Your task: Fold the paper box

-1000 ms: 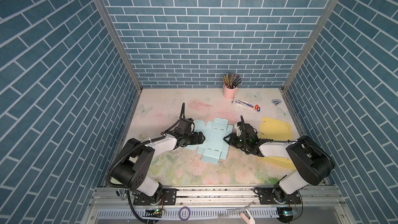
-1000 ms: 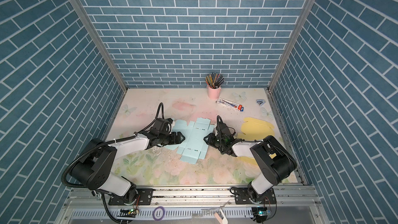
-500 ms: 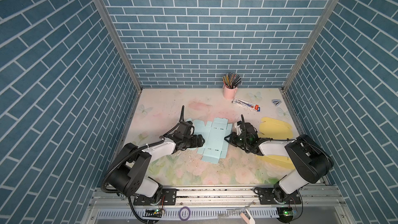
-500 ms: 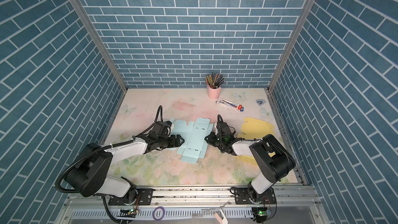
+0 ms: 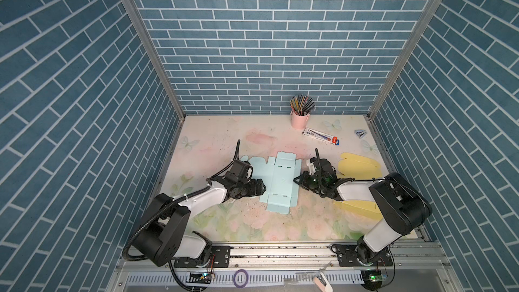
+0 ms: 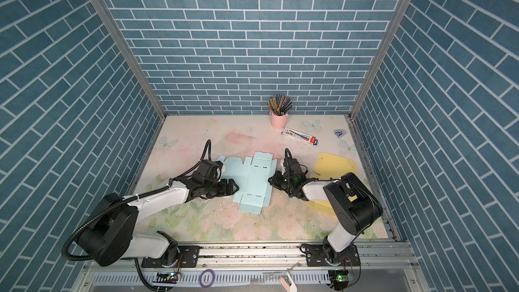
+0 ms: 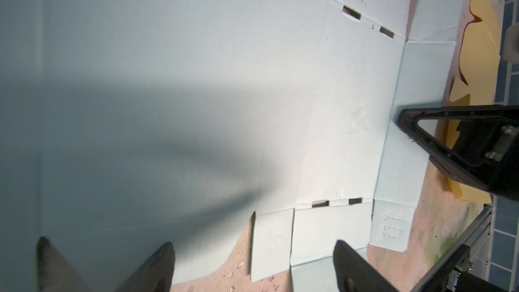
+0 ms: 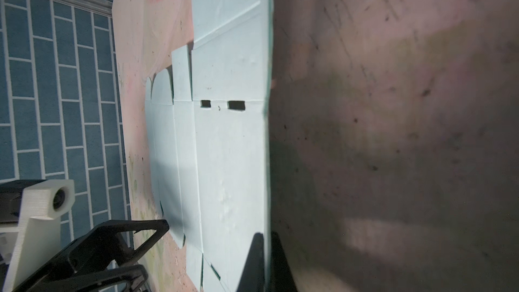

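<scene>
Laboratory robot cell: brick-print wall panels, aluminium posts and a mounting rail enclose a floral surface.

Closed in on three sides by walls of blue brick pattern with white joints, filling the upper and side parts of both top views. Joined at the back corners by bare metal posts. Floored by a bench printed with pale pink and green flowers, butterflies toward the back. Edged along the bottom of the frame by a metal rail. Lit brightly and evenly.
</scene>
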Robot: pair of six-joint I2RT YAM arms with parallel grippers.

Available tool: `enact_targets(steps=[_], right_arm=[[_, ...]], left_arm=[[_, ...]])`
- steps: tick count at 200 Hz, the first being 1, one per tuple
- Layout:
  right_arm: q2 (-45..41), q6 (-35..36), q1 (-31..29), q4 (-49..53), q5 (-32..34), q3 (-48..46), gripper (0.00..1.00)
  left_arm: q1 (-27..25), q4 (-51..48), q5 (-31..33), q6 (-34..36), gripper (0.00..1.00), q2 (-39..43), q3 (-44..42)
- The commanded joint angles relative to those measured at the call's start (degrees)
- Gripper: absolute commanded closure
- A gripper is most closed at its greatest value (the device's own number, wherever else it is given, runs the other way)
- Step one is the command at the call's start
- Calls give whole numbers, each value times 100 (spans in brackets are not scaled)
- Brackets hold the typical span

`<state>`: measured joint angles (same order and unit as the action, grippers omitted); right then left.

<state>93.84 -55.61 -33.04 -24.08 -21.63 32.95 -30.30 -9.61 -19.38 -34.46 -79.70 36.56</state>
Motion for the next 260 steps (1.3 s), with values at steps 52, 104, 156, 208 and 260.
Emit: enact_targets(steps=[52, 104, 156, 208, 260], right_arm=[[30, 271, 122, 432, 24, 323, 95], [-1, 254, 197, 487, 27, 348, 80], [118, 19, 218, 80, -52, 228, 82], [173, -29, 219, -12, -61, 203, 87], [112, 178, 219, 275, 62, 244, 95]], left_arm=[[907, -550, -165, 710, 11, -104, 570], [1035, -245, -282, 710, 11, -432, 611], [1035, -25, -340, 615, 11, -542, 475], [1039, 186, -408, 504, 11, -608, 363], [1036, 194, -412, 500, 11, -541, 186]])
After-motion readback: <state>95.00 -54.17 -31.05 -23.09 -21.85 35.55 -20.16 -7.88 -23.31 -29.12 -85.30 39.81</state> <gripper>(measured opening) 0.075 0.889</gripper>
